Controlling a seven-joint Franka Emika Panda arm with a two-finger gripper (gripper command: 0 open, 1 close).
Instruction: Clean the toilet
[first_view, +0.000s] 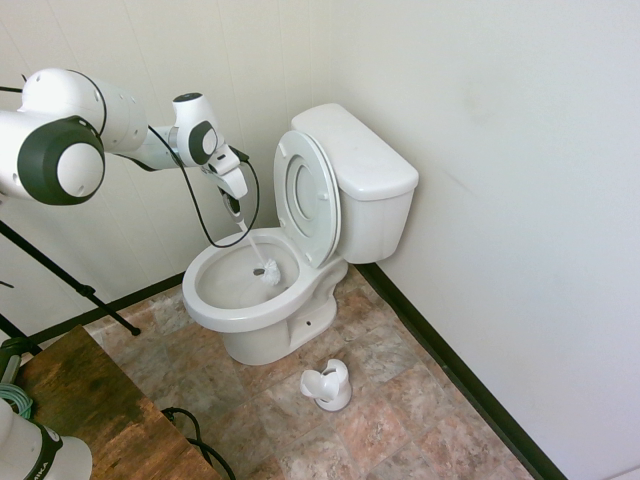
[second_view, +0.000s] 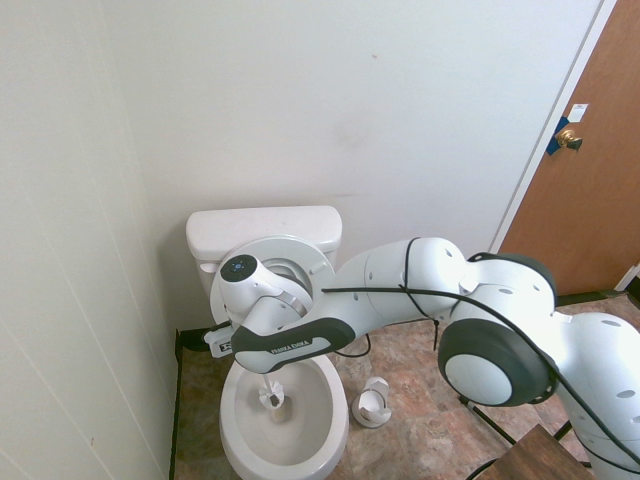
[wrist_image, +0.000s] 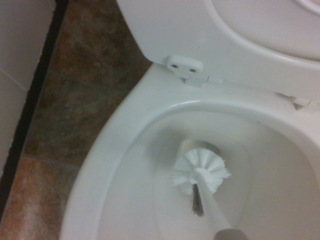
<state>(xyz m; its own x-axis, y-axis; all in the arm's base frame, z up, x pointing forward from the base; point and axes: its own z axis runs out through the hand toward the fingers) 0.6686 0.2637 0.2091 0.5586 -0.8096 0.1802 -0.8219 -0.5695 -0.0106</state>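
The hand (first_view: 236, 205) pinched a white brush (first_view: 268, 271) inside the toilet (first_view: 250, 290) bowl; brush holder (first_view: 327, 385) stood on the floor.

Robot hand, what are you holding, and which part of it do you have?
The gripper holds a white toilet brush by the top end of its handle; the bristle head is down inside the bowl of the toilet.
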